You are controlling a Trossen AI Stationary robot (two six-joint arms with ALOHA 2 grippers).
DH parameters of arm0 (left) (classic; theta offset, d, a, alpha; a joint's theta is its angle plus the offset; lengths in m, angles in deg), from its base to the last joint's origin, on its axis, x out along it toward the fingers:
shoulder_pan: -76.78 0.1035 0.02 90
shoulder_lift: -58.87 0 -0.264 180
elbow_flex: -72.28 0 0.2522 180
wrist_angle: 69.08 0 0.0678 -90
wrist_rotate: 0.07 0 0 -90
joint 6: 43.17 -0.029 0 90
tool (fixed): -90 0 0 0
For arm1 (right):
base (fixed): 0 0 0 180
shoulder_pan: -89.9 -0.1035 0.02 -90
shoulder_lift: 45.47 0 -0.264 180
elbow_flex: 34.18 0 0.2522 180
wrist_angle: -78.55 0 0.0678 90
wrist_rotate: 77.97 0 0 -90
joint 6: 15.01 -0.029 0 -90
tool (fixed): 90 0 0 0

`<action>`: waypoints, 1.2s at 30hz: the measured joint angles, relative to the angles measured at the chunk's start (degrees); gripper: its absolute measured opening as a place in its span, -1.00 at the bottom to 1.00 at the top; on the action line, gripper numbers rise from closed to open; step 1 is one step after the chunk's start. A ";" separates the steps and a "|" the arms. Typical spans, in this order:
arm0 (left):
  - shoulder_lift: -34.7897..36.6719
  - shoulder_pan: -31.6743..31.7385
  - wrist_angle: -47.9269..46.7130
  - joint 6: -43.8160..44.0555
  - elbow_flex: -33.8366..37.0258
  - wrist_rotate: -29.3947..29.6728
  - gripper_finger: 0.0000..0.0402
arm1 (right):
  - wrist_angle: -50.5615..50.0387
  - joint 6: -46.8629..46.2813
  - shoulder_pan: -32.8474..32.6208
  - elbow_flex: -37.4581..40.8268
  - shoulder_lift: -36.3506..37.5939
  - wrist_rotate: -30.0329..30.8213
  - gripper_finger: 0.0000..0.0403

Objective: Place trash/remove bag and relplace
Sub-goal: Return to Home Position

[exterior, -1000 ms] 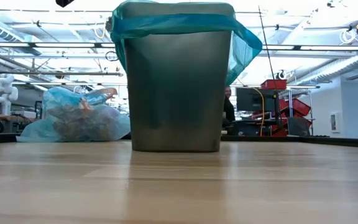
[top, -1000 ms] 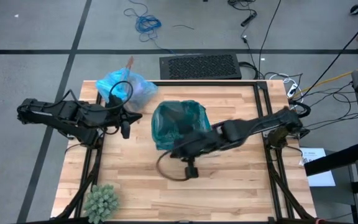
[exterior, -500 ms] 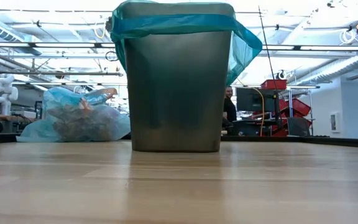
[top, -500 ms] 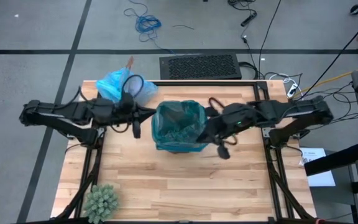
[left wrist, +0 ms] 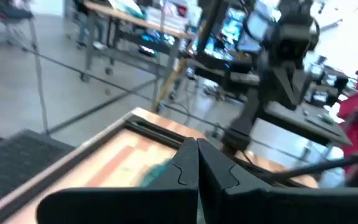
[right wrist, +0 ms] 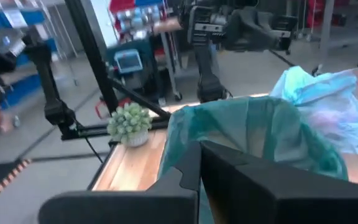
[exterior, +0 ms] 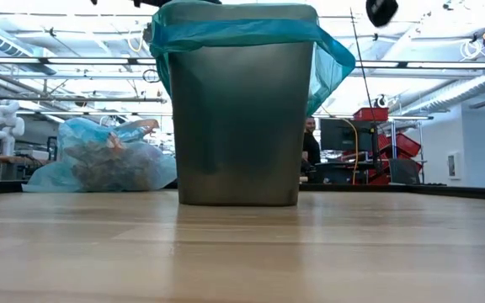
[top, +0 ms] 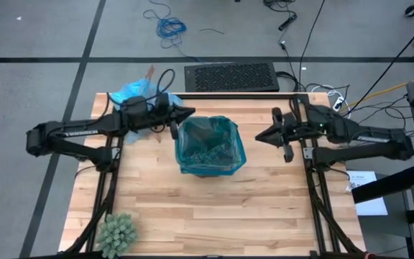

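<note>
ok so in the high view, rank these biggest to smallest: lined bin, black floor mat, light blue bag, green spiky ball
1. lined bin, though it stands tall, nearer the camera
2. black floor mat
3. light blue bag, partly hidden by the left arm, so its rank against the mat is unsure
4. green spiky ball

L claw (left wrist: 196, 154) fingers together, wood table (left wrist: 126, 152) below, teal plastic edge (left wrist: 159, 177), R arm (left wrist: 277, 78) opposite

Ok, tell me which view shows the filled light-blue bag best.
The low view: the light-blue bag sits nearly whole, unobstructed. High view: the left arm covers part. Right wrist: only part, behind the teal liner. Left wrist: none.
</note>
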 joint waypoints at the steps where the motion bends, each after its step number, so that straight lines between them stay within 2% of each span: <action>1: 0.22 0.96 1.06 -0.31 0.71 0.01 -1.00 | 1.88 -0.67 1.13 2.60 1.95 -1.00 -1.00; 4: 2.44 3.39 0.50 -1.15 2.97 0.06 -1.00 | 6.48 -2.82 4.11 10.30 7.50 -3.91 -1.00; 7: 5.94 4.90 -0.70 -1.62 5.83 0.07 -1.00 | 12.95 -4.39 6.17 17.50 13.09 -4.10 -1.00; 12: 15.13 6.02 -1.73 0.81 14.93 1.03 -1.00 | 22.67 -6.79 9.15 28.43 23.08 -4.10 -1.00; 17: 24.05 5.97 -0.11 3.64 23.96 4.83 -1.00 | 24.34 -9.15 11.73 35.19 30.89 -3.96 -1.00; 21: 31.62 5.97 -0.48 3.64 29.37 7.49 -1.00 | 21.54 -8.69 13.50 37.33 35.06 -3.79 -1.00; 25: 39.72 5.97 -1.13 5.29 35.06 8.08 -1.00 | 14.58 -7.52 14.90 37.60 38.47 -3.69 -1.00; 29: 46.94 5.87 -0.58 7.75 40.83 8.33 -1.00 | 11.83 -6.08 15.38 37.58 42.14 -2.77 -1.00; 36: 52.97 5.87 -0.57 8.00 48.06 6.96 -1.00 | 10.92 -5.42 15.43 40.68 44.37 -2.27 -1.00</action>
